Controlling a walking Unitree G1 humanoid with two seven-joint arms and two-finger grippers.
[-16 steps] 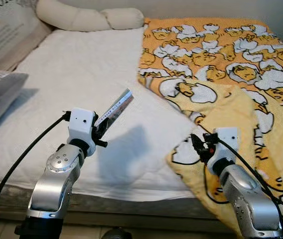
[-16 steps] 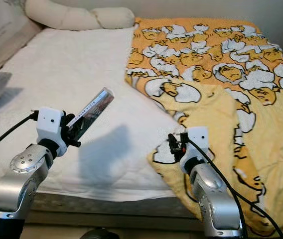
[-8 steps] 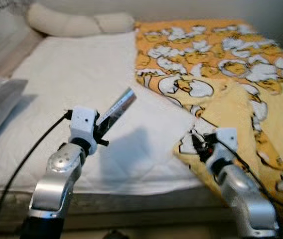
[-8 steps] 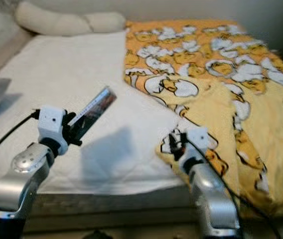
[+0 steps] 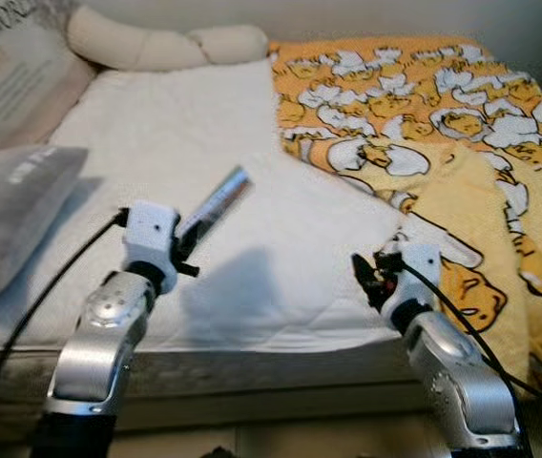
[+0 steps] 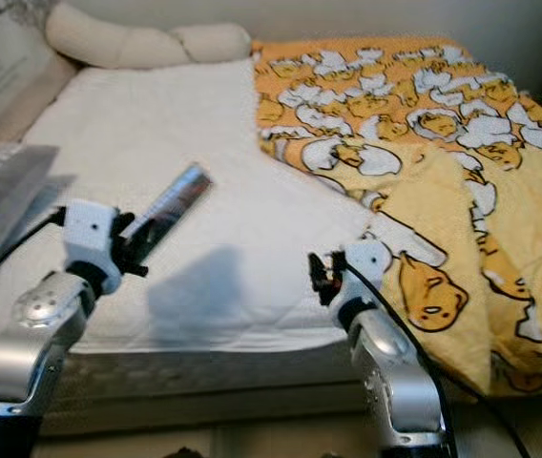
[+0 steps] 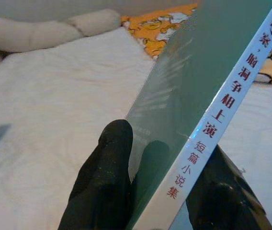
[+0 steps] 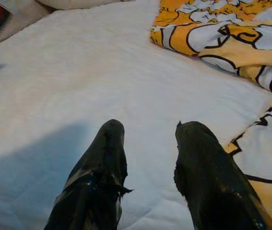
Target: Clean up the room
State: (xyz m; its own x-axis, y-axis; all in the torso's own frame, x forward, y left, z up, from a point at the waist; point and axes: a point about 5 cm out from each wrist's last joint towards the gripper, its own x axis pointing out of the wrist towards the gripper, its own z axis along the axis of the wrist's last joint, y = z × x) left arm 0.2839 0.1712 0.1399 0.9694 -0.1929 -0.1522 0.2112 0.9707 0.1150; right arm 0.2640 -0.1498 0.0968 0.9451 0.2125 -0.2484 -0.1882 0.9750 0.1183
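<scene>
Book (image 7: 208, 96) clamped in my left gripper (image 7: 169, 191) above the bed (image 5: 281, 248), spine printed with red Chinese characters, my right gripper (image 8: 150, 158) parted, empty, beside the duck-print blanket (image 5: 462, 143).

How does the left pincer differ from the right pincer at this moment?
The left pincer is shut on a thin book, while the right pincer is open and holds nothing. The left pincer is raised over the white mattress, with the book slanting up from it; the right pincer sits lower, near the bed's front edge beside the yellow blanket. Both have two black fingers and point toward the bed.
</scene>
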